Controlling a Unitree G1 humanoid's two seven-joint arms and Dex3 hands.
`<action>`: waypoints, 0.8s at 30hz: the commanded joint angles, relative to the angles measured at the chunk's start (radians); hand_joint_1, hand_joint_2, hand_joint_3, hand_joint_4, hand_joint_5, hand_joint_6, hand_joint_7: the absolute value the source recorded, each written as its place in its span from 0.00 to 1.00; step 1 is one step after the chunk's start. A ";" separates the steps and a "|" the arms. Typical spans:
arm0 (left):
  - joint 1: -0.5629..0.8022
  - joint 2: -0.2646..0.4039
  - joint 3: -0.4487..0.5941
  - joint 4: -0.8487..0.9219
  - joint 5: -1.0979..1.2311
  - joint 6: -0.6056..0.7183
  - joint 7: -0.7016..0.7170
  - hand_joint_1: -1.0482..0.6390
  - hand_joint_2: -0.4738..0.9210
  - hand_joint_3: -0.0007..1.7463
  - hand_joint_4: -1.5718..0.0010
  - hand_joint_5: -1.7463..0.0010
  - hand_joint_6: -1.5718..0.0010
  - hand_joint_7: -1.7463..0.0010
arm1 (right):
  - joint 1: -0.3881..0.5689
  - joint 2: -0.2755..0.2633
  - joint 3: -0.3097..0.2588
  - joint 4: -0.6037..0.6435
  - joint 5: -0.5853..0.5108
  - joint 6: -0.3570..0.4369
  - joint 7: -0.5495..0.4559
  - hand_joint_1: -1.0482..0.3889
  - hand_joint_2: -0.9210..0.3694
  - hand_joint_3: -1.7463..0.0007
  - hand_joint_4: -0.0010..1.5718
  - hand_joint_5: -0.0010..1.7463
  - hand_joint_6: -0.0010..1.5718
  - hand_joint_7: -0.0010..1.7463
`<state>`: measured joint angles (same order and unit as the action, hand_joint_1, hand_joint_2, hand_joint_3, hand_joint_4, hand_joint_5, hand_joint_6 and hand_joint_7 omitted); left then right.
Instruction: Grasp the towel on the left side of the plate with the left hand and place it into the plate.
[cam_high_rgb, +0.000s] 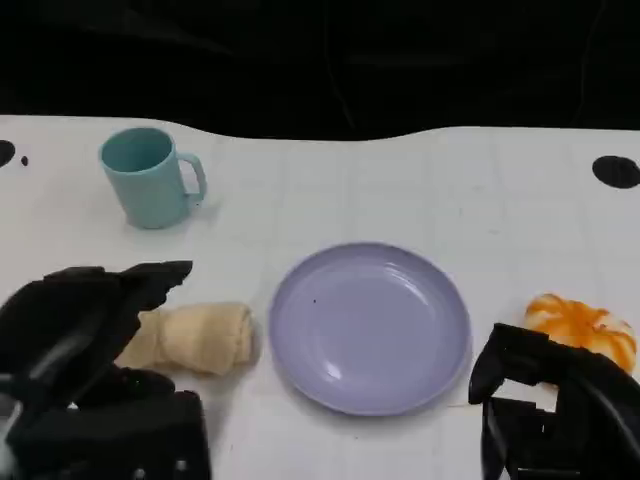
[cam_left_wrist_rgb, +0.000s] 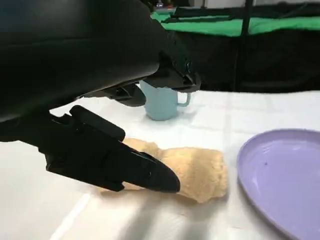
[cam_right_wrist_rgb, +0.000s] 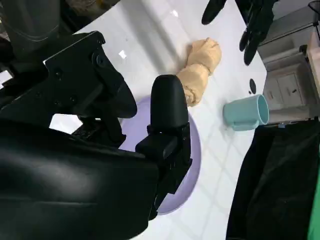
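A rolled tan towel (cam_high_rgb: 200, 338) (cam_left_wrist_rgb: 200, 170) (cam_right_wrist_rgb: 200, 75) lies on the white table just left of the empty lilac plate (cam_high_rgb: 370, 325) (cam_left_wrist_rgb: 285, 175) (cam_right_wrist_rgb: 190, 170). My left hand (cam_high_rgb: 85, 330) (cam_left_wrist_rgb: 100, 90) (cam_right_wrist_rgb: 250, 20) hovers over the towel's left end with its fingers spread. One finger (cam_left_wrist_rgb: 125, 167) reaches along the towel's near side and the other arches above it. Nothing is gripped. My right hand (cam_high_rgb: 555, 400) (cam_right_wrist_rgb: 100, 150) hovers at the plate's right edge, holding nothing, with one finger raised.
A teal cup (cam_high_rgb: 150, 178) (cam_left_wrist_rgb: 162, 105) (cam_right_wrist_rgb: 245, 112) stands behind the towel at the back left. An orange-and-white object (cam_high_rgb: 585, 328) lies right of the plate, just behind my right hand. A black mark (cam_high_rgb: 615, 170) sits at the table's far right.
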<state>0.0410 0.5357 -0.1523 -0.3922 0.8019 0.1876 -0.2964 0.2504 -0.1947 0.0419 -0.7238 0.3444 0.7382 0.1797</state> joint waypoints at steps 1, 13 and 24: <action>-0.072 0.013 -0.059 0.078 0.088 0.025 -0.054 0.25 0.99 0.01 0.80 0.92 0.80 1.00 | 0.001 -0.008 -0.006 -0.011 0.004 0.004 -0.002 0.72 0.31 0.19 0.52 1.00 0.38 0.99; -0.220 -0.050 -0.179 0.389 0.162 0.048 -0.006 0.28 0.97 0.00 0.77 0.94 0.79 0.99 | 0.019 -0.012 -0.001 -0.027 -0.001 -0.009 0.000 0.71 0.31 0.19 0.51 1.00 0.39 0.98; -0.322 -0.093 -0.216 0.735 0.077 -0.084 0.181 0.39 1.00 0.06 0.57 0.89 0.70 0.97 | 0.023 -0.010 -0.002 -0.046 0.005 0.017 -0.009 0.72 0.30 0.20 0.51 1.00 0.38 0.98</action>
<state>-0.2878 0.4425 -0.3679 0.2622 0.9171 0.1603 -0.1890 0.2723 -0.1959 0.0419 -0.7545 0.3452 0.7410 0.1770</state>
